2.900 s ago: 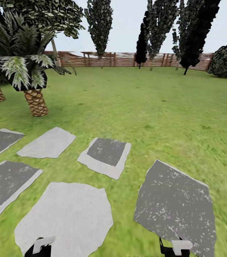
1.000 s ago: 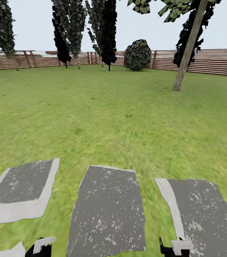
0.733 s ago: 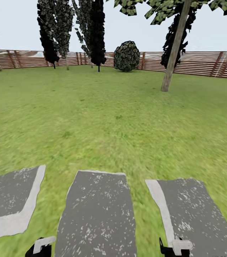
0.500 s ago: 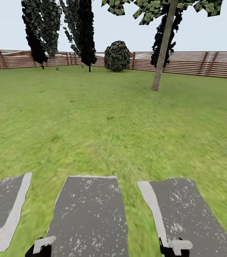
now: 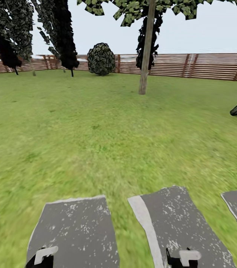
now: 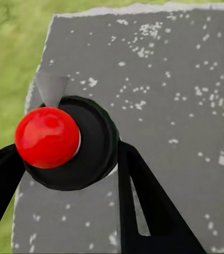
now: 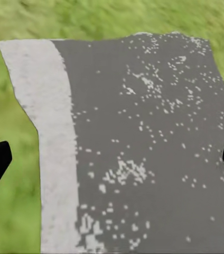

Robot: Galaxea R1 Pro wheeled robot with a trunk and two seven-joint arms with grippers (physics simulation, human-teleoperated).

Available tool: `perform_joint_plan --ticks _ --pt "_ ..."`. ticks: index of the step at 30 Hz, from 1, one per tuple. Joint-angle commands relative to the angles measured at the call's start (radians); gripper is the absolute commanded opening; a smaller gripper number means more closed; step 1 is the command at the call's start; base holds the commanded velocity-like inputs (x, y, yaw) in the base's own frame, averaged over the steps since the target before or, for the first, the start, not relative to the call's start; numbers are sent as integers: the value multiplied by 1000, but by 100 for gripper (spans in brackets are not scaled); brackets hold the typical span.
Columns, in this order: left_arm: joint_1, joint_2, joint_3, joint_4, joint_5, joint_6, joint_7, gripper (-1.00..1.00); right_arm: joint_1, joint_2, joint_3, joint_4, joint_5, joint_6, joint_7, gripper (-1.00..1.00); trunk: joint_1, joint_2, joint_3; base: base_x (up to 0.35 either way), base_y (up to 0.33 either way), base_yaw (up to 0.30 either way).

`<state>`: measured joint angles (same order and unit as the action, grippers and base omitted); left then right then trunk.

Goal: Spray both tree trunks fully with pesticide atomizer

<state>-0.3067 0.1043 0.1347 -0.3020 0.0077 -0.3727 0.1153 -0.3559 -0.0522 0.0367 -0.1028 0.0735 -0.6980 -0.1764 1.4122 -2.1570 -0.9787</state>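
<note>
Across the upper left of the head view stand black-foliaged trees point(image 5: 64, 33) before the slatted fence point(image 5: 208, 66), with a round bush point(image 5: 101, 58) right of them. Just right of centre, the tree trunk point(image 5: 147, 48) rises pale and bare from the lawn point(image 5: 107, 126), well apart from the robot. Along the bottom lie grey paving slabs point(image 5: 75, 230). At lower left the left gripper point(image 6: 72, 174) is clamped around the atomizer point(image 6: 64, 143), a black body with a red knob, held between its black fingers point(image 6: 143, 196). At lower right the right gripper point(image 7: 112, 153) is spread wide and holds nothing, over a slab
</note>
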Motion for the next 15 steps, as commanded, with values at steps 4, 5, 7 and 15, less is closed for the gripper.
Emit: perform_joint_plan --ticks 4,5,7,15 --pt "0 0 0 0 0 0 0 -100 0 0 0 0 0 0 0 100 0 0 0 338 -3 -300" --pt "0 1 0 0 0 0 0 -100 0 0 0 0 0 0 0 100 0 0 0 339 -1 -300" --pt "0 1 0 0 1 0 0 -100 0 0 0 0 0 0 0 100 0 0 0 339 0 -300" --pt "0 3 1 0 1 0 0 -100 0 0 0 0 0 0 0 100 0 0 0 339 0 -300"
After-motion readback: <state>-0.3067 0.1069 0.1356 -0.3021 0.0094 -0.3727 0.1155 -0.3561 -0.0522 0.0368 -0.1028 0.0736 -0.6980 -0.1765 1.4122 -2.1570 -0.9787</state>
